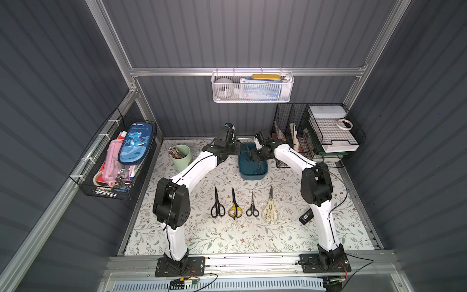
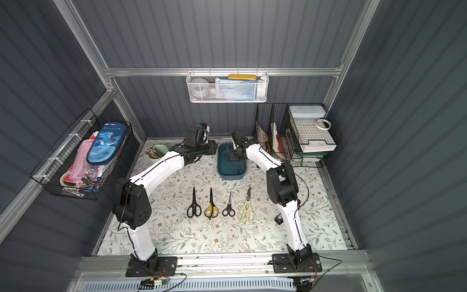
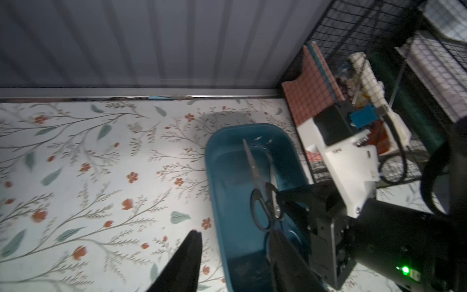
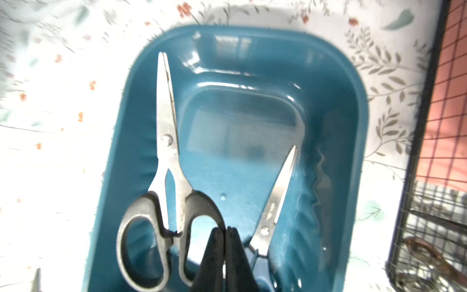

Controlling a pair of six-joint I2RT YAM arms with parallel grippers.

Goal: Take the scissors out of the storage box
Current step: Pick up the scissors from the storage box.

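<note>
The right gripper point(image 4: 225, 231) reaches down into the dark teal plastic storage box point(image 4: 353, 121), a low-walled tub with rounded corners. Its black fingers are clenched on the rim of one handle ring of the steel-bladed, black-handled scissors point(image 4: 168, 156). The ring looks like the sensible hold, since it gives the fingers an edge to pinch while the blades are flat and slick. This pair slants along one long wall of the box, its tip up near the rim.

Along the opposite wall lie the bluish-handled scissors point(image 4: 278, 192), untouched, with their handles partly hidden under the gripper.

The left gripper point(image 3: 233, 233) hangs released and empty. Its fingers are held well above the box and touch nothing that I can make out. It is probably waiting there to take the scissors from the right gripper.

In front of the box, four pairs lie in a row on the flowered mat point(image 1: 227, 240):
- a black pair point(image 1: 217, 206)
- a yellow-and-black pair point(image 1: 235, 207)
- a small black pair point(image 1: 252, 207)
- cream kitchen shears point(image 1: 270, 208)

A black wire rack point(image 1: 283, 118) stands just beside the box on the right arm's side, and both wrists crowd over the box. The lift likely has to go straight up to clear the wall and the other pair. A pale green cup of pencils point(image 1: 181, 156) stands well apart from the box.
</note>
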